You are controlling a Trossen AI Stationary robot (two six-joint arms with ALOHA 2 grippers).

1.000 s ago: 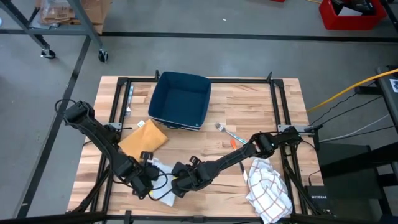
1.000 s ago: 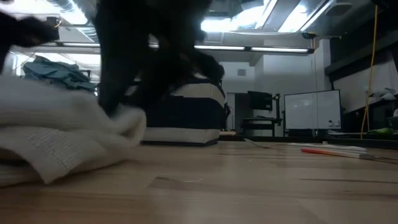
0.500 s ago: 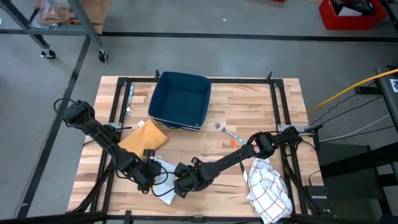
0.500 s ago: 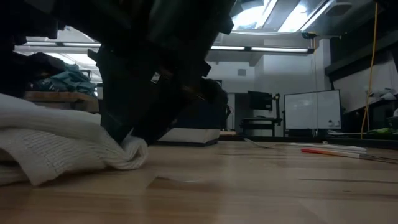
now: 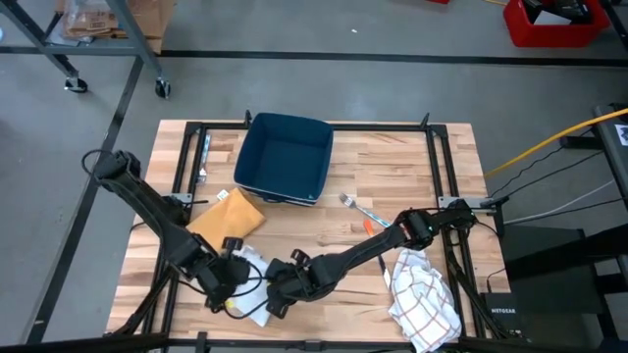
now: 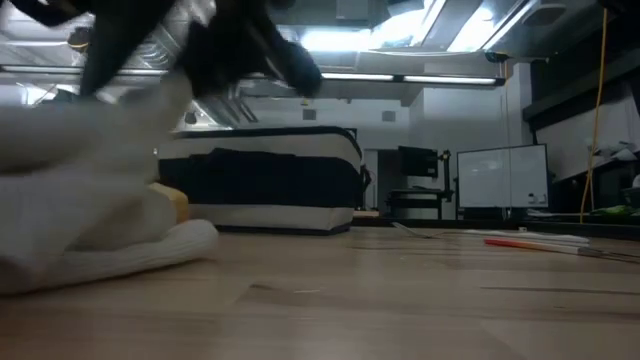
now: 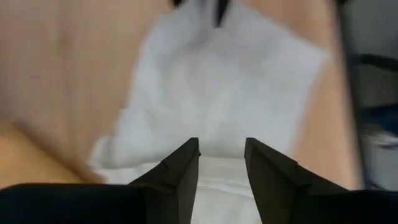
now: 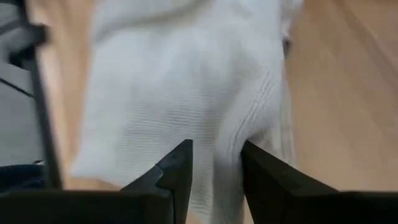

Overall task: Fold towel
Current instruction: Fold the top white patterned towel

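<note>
From above, the white towel (image 5: 251,294) lies bunched at the near edge of the wooden worktop (image 5: 392,167), left of centre, with both dark arms converging on it. The left gripper (image 5: 228,285) sits over the towel's left side and the right gripper (image 5: 276,296) over its right side; the two are close together, and this view hides their fingers against the cloth.

The left wrist view fills that in: the left gripper's two dark fingers (image 7: 182,169) stand a little apart with white towel (image 7: 217,106) cloth between them, pinching a fold. The right wrist view shows the same for the other arm, its fingers (image 8: 177,168) slightly parted on a ribbed fold of the towel (image 8: 180,93).

The low view alone shows height: the towel (image 6: 90,190) is raised in a blurred mass at the left, its lower fold still resting on the worktop (image 6: 420,300).

Only the high view gives the rest of the layout: a dark blue bin (image 5: 286,158) at the far centre, a tan padded envelope (image 5: 228,218) left of centre just beyond the towel, an orange-handled tool (image 5: 366,213) in the middle, and a checked cloth (image 5: 422,296) crumpled at the near right, well apart from the white towel.
</note>
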